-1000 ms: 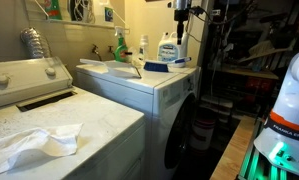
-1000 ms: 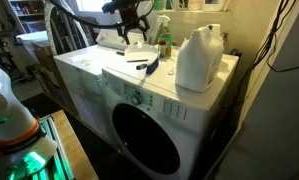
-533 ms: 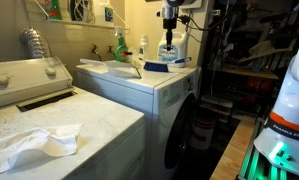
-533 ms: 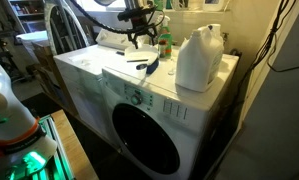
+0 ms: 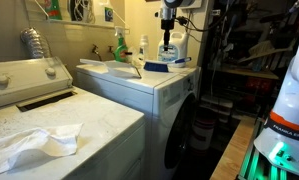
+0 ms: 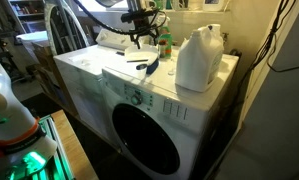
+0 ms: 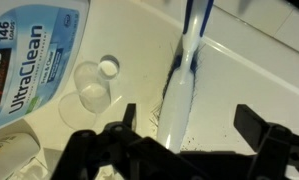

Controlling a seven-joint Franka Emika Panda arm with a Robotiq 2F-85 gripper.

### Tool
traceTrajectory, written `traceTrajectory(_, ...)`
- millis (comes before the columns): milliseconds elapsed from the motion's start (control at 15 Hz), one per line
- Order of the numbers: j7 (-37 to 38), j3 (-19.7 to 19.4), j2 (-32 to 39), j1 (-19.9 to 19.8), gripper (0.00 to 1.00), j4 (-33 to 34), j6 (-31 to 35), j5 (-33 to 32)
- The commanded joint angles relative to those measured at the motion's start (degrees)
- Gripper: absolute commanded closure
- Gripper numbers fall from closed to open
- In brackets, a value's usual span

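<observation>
**Laundry room, open gripper over a brush on the machine top**

Item 1. Gripper (image 6: 139, 36): fingers spread wide, nothing between them. It hangs above the top of the front-loading machine (image 6: 192, 95), clear of the surface. In an exterior view the gripper (image 5: 168, 40) stands in front of the jug. In the wrist view the gripper (image 7: 179, 150) shows as two dark fingers along the lower edge.

Item 2. White-and-blue brush (image 7: 185, 70): long and slim, with dark bristles near its middle. It lies flat on the white machine top, directly beneath the gap between the fingers and untouched by them. In an exterior view the white-and-blue brush (image 6: 147, 66) rests near the middle of the top.

Item 3. Detergent jug (image 6: 197, 58): large, white, upright, near the brush, label reading "UltraClean" (image 7: 34, 60).

Item 4. Clear cap (image 7: 93, 86): between the jug and the brush, apart from both.

Item 5. Green bottle (image 6: 164, 45): upright, behind the brush, beside the jug.

Item 6. White cloth (image 5: 34, 141): crumpled on the neighbouring top-loading machine (image 5: 99, 118), well apart from the gripper.
</observation>
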Motion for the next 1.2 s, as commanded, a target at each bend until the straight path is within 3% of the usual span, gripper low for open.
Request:
traceTrajectory(0,-2.2,0.9,4.5,-0.9,0.00,2.3,3.9,4.9)
traceTrajectory(467,-4.4,2.0,11.6,-3.1,0.00,5.4,9.8,12.6)
traceTrajectory(733,-7.0,2.8,13.7,-5.0,0.00,6.8,9.7,16.3)
traceTrajectory(800,-8.0,3.1,14.1,-5.5,0.04,7.4,8.5,17.4)
traceTrajectory(867,-9.2,3.4,14.6,-5.9,0.28,7.9,7.3,18.6)
traceTrajectory(1000,-9.5,3.5,15.4,-6.3,0.29,8.4,6.6,19.6)
traceTrajectory(1133,-8.3,3.2,15.9,-6.1,0.44,8.6,7.0,18.6)
